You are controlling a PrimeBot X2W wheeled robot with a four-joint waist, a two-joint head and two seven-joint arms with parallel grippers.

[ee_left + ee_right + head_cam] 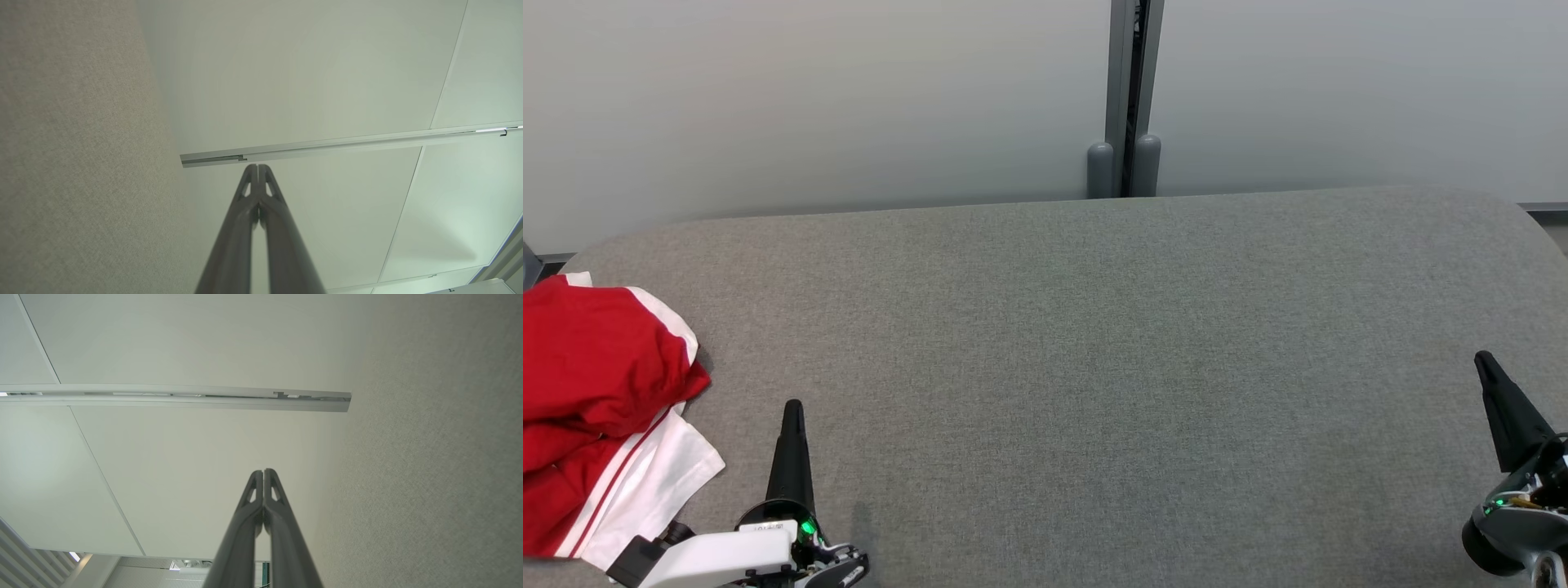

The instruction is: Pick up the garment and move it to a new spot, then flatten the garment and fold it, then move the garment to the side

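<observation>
A red and white garment (596, 408) lies bunched at the far left of the grey fabric-covered table (1094, 351), partly cut off by the head view's edge. To its right, near the front edge, my left gripper (793, 406) is shut and empty, apart from the cloth. At the lower right my right gripper (1483, 358) is also shut and holds nothing. In the left wrist view the left gripper (258, 166) points up past the table toward the wall, tips pressed together. The right gripper (263, 471) shows the same in the right wrist view.
A pale wall runs behind the table with a grey vertical post (1125, 98) at its middle. The table's rounded back corners curve at far left and far right. A long rail (347, 143) crosses the wall panels in the left wrist view.
</observation>
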